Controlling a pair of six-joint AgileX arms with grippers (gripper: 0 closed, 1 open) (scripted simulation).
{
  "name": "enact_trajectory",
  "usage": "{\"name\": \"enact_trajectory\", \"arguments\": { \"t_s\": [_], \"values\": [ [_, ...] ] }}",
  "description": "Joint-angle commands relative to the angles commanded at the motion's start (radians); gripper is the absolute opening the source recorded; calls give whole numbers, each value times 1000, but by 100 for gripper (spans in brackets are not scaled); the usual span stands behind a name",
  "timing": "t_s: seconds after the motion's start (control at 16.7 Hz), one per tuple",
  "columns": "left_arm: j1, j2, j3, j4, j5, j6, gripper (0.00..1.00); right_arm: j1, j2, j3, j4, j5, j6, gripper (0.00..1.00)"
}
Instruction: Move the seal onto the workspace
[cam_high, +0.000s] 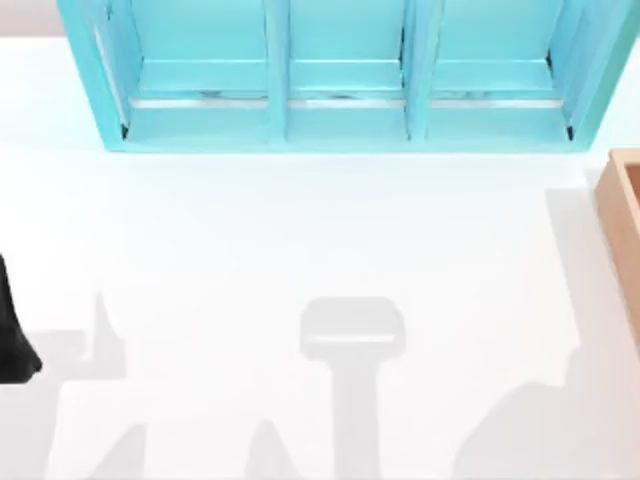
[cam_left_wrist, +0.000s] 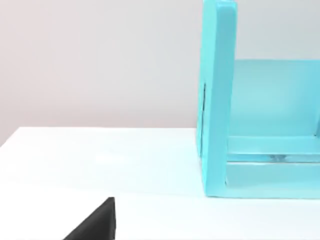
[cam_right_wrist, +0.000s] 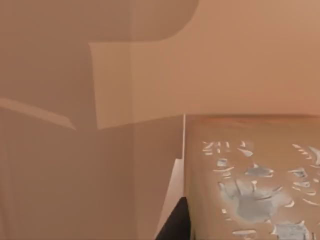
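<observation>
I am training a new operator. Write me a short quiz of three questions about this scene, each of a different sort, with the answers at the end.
1. True or false: the turquoise shelf has four compartments.
2. In the top view, where does the light-wood box stand? A) at the table's right edge B) at the table's left edge C) inside the shelf
3. Fill in: the seal bears a pale mark on its tan face; the workspace that it must reach is a plain ___ tabletop.

Key: 1 false, it has three. 2 A. 3 white.
</observation>
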Motion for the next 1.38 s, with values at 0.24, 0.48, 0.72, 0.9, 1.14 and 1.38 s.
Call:
{"name": "enact_trajectory", "arguments": {
  "t_s": [0.24,0.48,0.72,0.9,1.14,1.38],
  "values": [
    [0,0,0,0,0,0,100,0,0,0,0,0,0,0],
    [0,0,0,0,0,0,100,0,-2,1,0,1,1,0],
    [0,0,0,0,0,0,100,42,6,66,-58,13,70,0],
    [0,0,0,0,0,0,100,131,2,192,-172,30,224,0],
    [0,0,0,0,0,0,100,298,-21,336,-364,32,405,0],
    [0,0,0,0,0,0,100,453,-84,428,-521,19,510,0]
  ]
}}
